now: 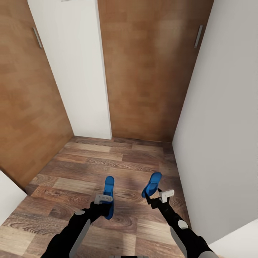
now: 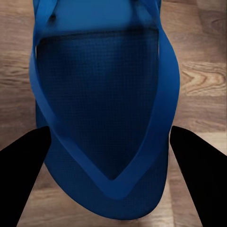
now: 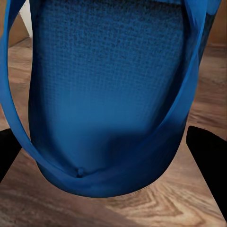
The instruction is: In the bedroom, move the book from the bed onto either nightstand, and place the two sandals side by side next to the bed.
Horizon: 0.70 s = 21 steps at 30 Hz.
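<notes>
Two tools were in view, each closed on one bright blue sandal. The left tool [image 1: 106,205] gripped the left sandal [image 1: 109,196] near its lower end, so that the sole ran forward from the fingers and lay top face up above the floor [image 1: 82,168]. In the left wrist view, that sandal [image 2: 101,118] lay between the two dark fingers [image 2: 22,175], its V-shaped strap pointing back toward the tool and the wood planks [image 2: 203,80] showing around it. The right tool [image 1: 154,199] held the right sandal [image 1: 152,184] by its near end, and the sole tilted forward and slightly outward from the fingers. In the right wrist view, this sandal [image 3: 111,94] sat close between the dark fingers [image 3: 208,158], its textured sole facing the camera and its strap looping down either side. The two sandals were apart from each other, roughly level, both clear of the planks as far as the head view showed. Beyond the tools the grey-brown plank floor ran to a corner of the bedroom, where a brown wooden door [image 1: 150,68] stood ahead, a second wooden door [image 1: 25,93] to the left, a white wall strip [image 1: 77,68] between them and a white wall [image 1: 225,118] on the right.
</notes>
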Tool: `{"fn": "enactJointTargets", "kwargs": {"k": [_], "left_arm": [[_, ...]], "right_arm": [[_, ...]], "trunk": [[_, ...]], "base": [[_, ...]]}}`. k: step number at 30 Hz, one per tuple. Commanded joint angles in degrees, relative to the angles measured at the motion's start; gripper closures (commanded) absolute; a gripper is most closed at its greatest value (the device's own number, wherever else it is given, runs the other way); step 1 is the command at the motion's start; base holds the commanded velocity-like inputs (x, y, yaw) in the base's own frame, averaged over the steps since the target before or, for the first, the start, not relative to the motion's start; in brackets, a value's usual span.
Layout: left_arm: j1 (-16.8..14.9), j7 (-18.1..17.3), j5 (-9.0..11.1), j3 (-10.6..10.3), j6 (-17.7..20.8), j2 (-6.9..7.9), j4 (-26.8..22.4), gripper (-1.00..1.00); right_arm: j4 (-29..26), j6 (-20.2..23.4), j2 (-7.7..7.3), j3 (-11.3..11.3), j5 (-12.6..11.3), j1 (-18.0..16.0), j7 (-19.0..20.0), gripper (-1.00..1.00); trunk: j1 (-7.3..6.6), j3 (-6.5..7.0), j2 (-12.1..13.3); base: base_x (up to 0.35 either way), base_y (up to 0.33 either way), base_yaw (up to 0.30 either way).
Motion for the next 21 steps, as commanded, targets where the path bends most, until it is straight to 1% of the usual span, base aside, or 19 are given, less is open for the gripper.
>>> {"fn": "enactJointTargets", "kwargs": {"k": [1, 6, 21], "left_arm": [[0.0, 0.0, 0.5, 0.2, 0.3, 0.01, -0.1, 1.00], [0.0, 0.1, 0.4, 0.3, 0.0, -0.08, 0.0, 1.00], [0.0, 0.3, 0.3, 0.3, -0.1, -0.32, 0.3, 1.00]], "right_arm": [[0.1, -0.2, 0.00, 0.1, -0.6, 0.0, 0.4, 1.00], [0.2, -0.2, 0.03, 0.1, -0.6, 0.0, 0.3, 1.00], [0.2, -0.2, 0.04, 0.1, -0.6, 0.0, 0.2, 1.00]], "trunk": [[-0.03, 0.18, 0.0], [-0.16, 1.29, 0.1], [-0.16, 1.29, 0.1]], "base": [[0.000, 0.000, 0.000], [0.000, 0.000, 0.000], [0.000, 0.000, 0.000]]}}
